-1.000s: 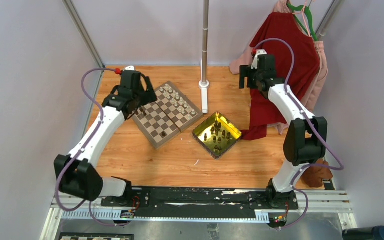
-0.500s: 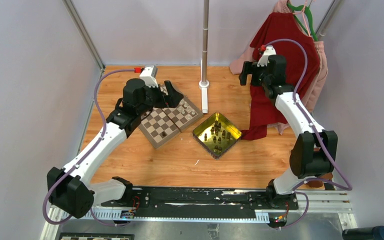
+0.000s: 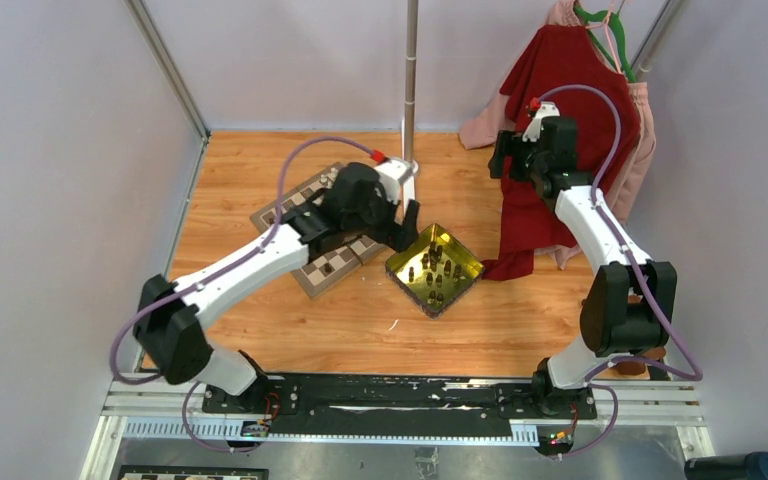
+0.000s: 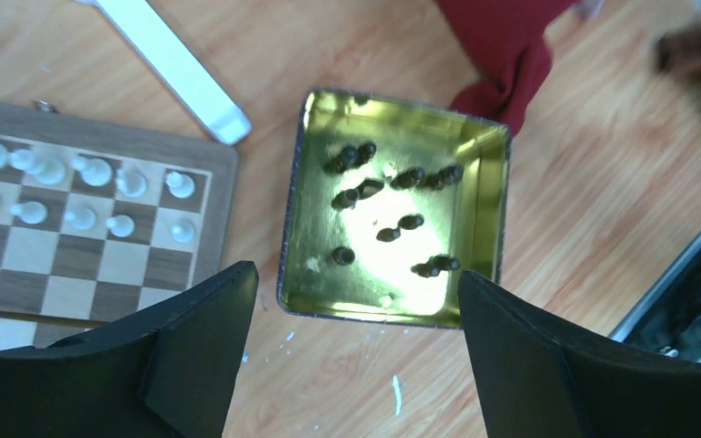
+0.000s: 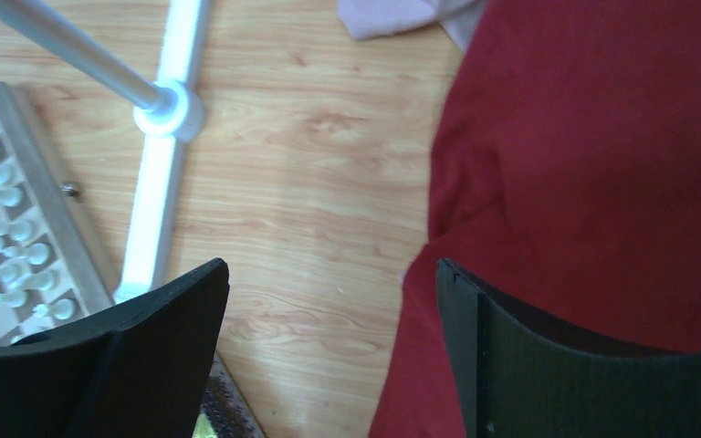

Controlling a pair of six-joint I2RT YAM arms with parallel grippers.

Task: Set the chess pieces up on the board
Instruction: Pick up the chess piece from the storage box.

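Dark pieces [image 4: 410,177] in yellow tray [image 4: 476,214], apparently below spread left jaws.

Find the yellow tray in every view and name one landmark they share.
Top external: yellow tray right of centre, at the board's right corner.
Left wrist: centre frame, dark pieces inside.
Right wrist: at most a yellow sliver at the bottom edge.
Shared landmark: the board, on the left in each view.

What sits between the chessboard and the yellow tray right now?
Nothing: in the left wrist view only a bare strip of table separates the board from the tray.
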